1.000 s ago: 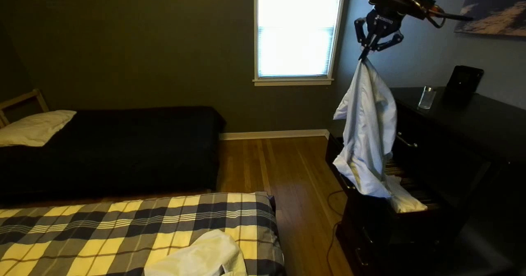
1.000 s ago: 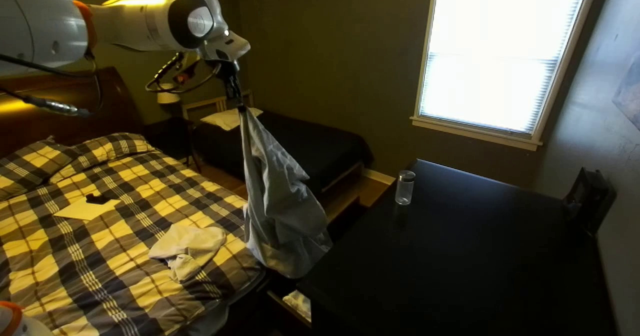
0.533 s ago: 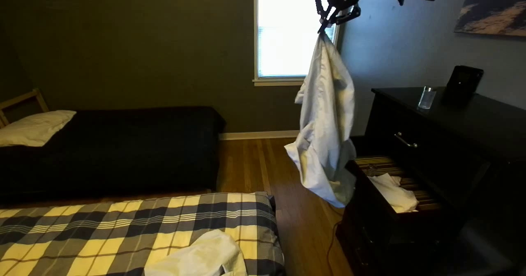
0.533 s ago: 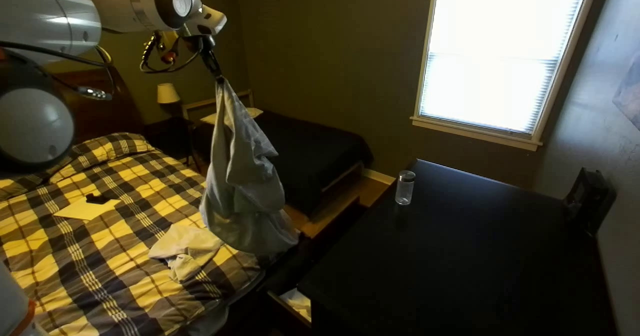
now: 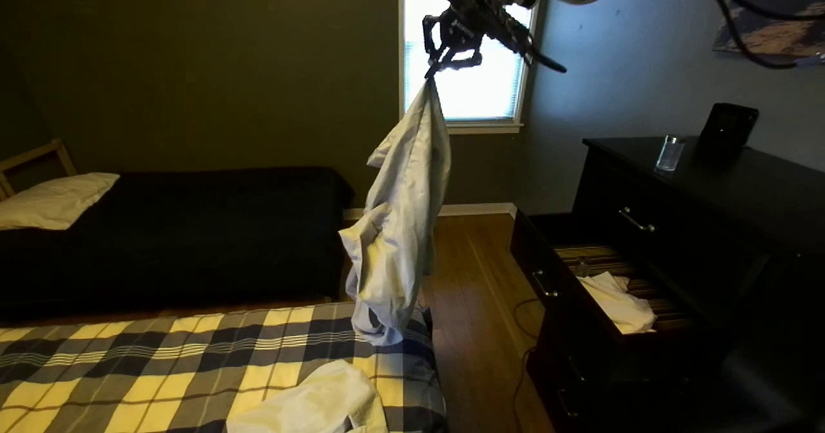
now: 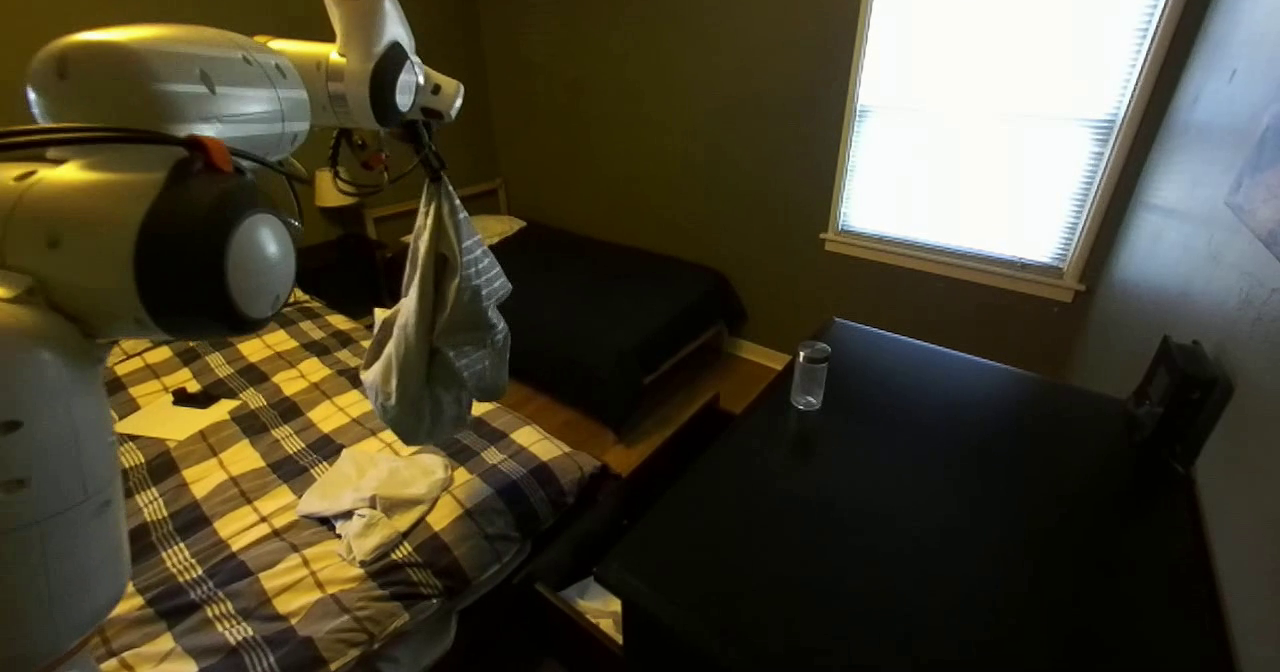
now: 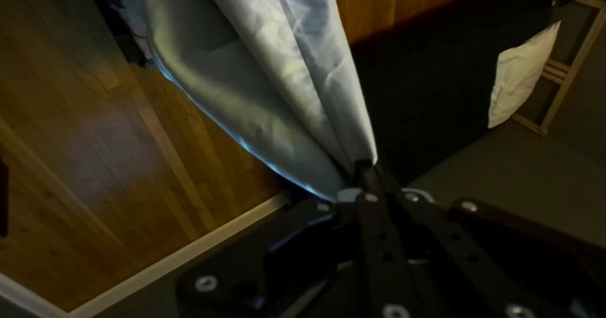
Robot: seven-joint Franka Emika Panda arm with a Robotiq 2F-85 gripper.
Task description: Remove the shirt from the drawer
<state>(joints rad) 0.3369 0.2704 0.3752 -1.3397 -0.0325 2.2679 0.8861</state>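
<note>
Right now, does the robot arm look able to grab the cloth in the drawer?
Probably not: the gripper is shut on the shirt. The drawer stands open, though, and the cloth lies uncovered.

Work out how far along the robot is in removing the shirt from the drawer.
Done: the shirt is out of the drawer, hanging clear of it. In hand: the gripper is shut on the shirt's top. Left: probably setting it down, perhaps on the plaid bed; a white cloth lies in the drawer, and whether it counts is unclear.
</note>
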